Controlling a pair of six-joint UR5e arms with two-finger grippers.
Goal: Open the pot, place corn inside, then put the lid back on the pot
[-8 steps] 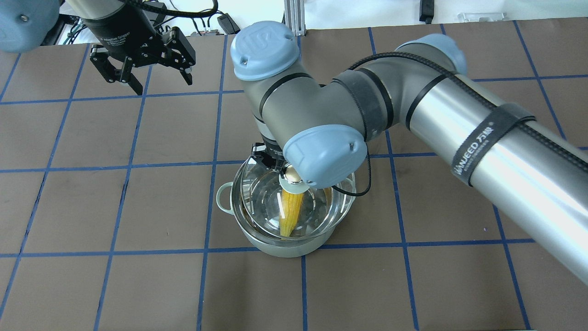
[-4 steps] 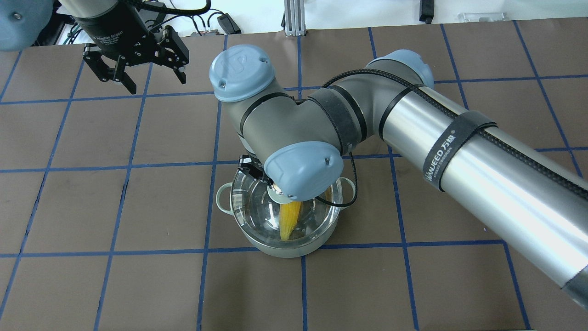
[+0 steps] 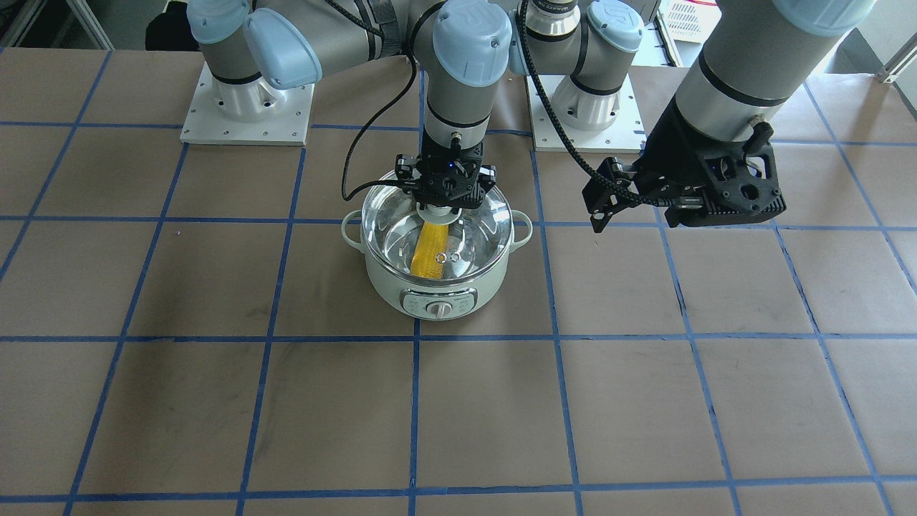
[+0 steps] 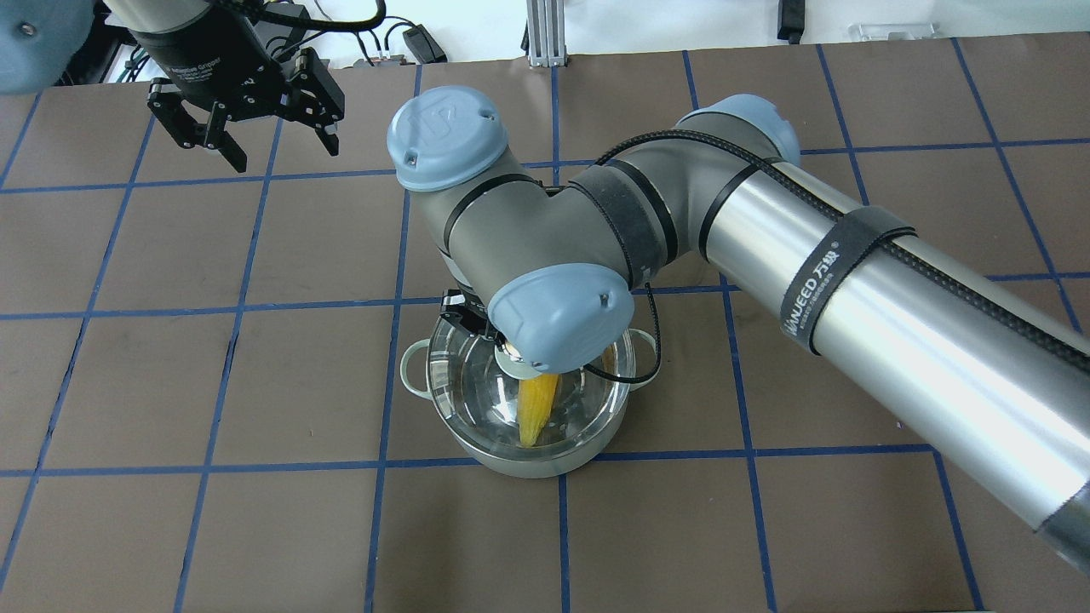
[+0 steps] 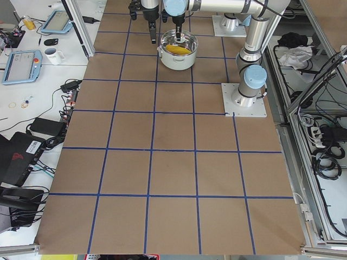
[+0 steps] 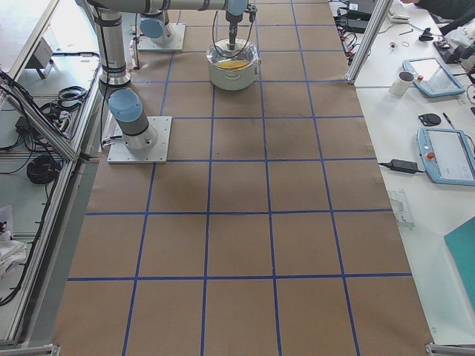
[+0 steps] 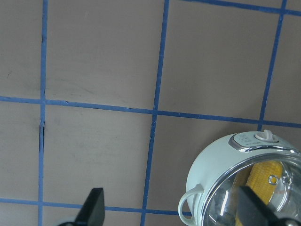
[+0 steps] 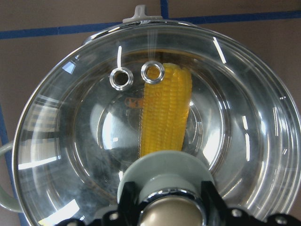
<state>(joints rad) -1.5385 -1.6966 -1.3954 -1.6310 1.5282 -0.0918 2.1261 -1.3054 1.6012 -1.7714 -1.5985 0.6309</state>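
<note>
The pale mint-green pot (image 3: pixel 438 301) stands mid-table, control dial facing away from me. The yellow corn (image 3: pixel 428 258) lies inside it, seen through the glass in the overhead view (image 4: pixel 536 413) and the right wrist view (image 8: pixel 167 117). The clear glass lid (image 3: pixel 476 233) sits level over the pot's rim (image 4: pixel 588 409). My right gripper (image 3: pixel 445 197) is shut on the lid's metallic knob (image 8: pixel 167 209), straight above the pot's centre. My left gripper (image 4: pixel 283 153) is open and empty, held above the table far to the pot's left; it also shows in the front view (image 3: pixel 634 215).
Brown table mat with a blue tape grid (image 4: pixel 255 383) surrounds the pot. My right arm's forearm (image 4: pixel 851 281) spans the right half above the table. Two arm base plates (image 3: pixel 247 115) lie on the robot's side. The left wrist view shows the pot's side handle (image 7: pixel 190 202).
My right gripper has carried the lid leftward and lowered it from an offset position to sit centred on the pot. My left gripper has drifted slightly farther left and back.
</note>
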